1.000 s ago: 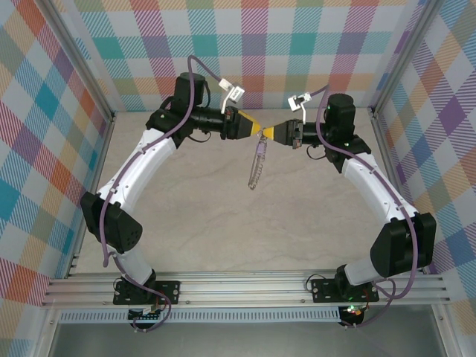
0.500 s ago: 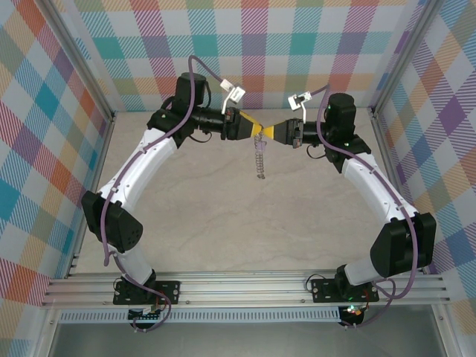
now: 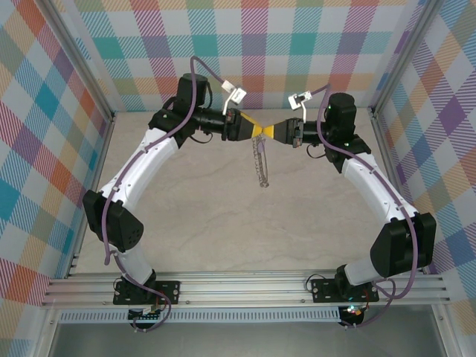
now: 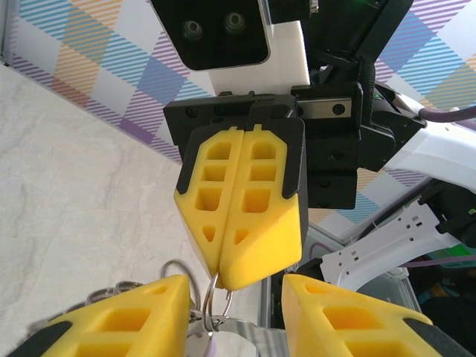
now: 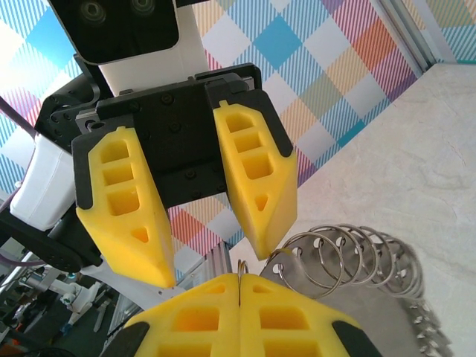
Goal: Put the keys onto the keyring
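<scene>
Right pincer [image 3: 270, 132] clamped shut on keyring [image 3: 261, 165], which dangles below | left pincer [image 3: 256, 129] partly spread, tip-to-tip with it

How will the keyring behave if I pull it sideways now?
Probably stiff: the keyring hangs as a flat metal piece with small rings along its edge from the shut right gripper. A pull would likely swing it whole. It looks light, being thin flat metal with small wire rings.
</scene>
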